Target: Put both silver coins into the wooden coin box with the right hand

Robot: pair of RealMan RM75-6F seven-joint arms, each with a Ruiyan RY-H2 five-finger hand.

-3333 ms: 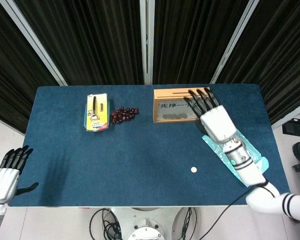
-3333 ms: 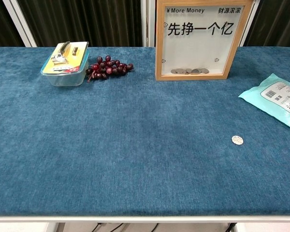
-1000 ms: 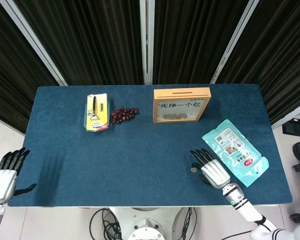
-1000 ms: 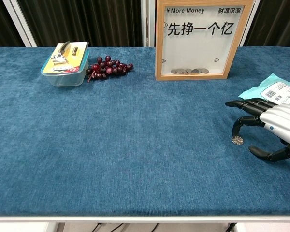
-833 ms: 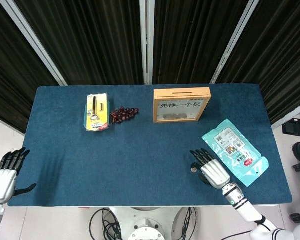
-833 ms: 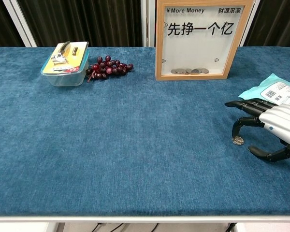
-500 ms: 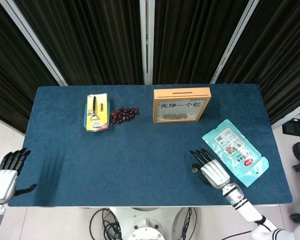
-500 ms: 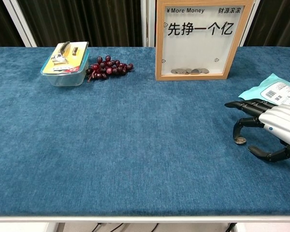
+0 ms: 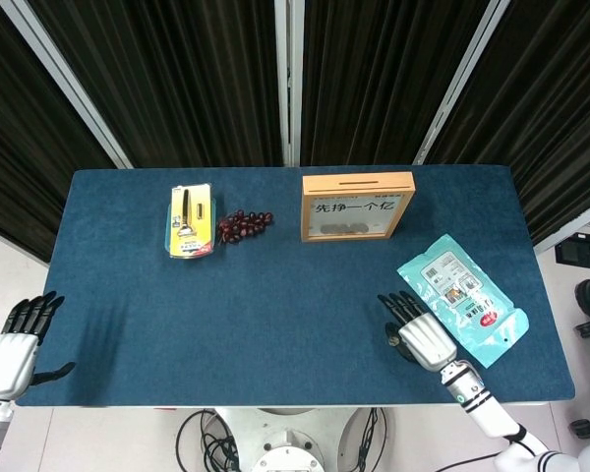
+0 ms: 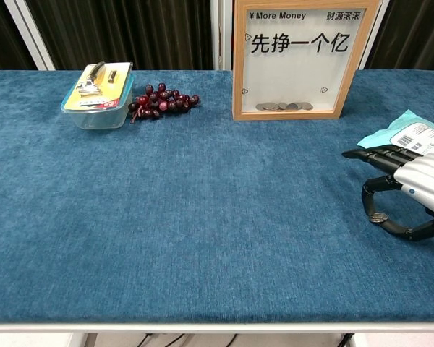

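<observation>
- On the blue cloth-covered table (image 9: 275,315), the largest task item, the wooden coin box (image 10: 296,58), is seen standing upright at the far edge, right of centre, with several coins lying at the bottom behind its clear front and a slot visible on its top face in the head view.
- Near the right edge, a teal packet (image 9: 467,300) is seen lying flat, just beside the right hand.
- Far to the left, a clear plastic container (image 10: 98,97) with a yellow card on top is seen, and a bunch of dark grapes (image 10: 163,101) lies touching or almost touching its right side.
- At the near right, the right hand (image 10: 412,191) is held low over the cloth with its thumb and one finger curled together on a silver coin (image 10: 378,216); the coin is judged to be pinched, though whether it has left the cloth cannot be told.
- Off the near left corner, the left hand (image 9: 20,344) is seen with fingers spread and nothing in it.
- Only this one loose coin is visible, so the pick-up of a coin is judged to be the step in hand.
- For the next move, a firm pinch, a lift and a carry to the slot on the box top would be called for, with the coin turned edge-on to the slot.
</observation>
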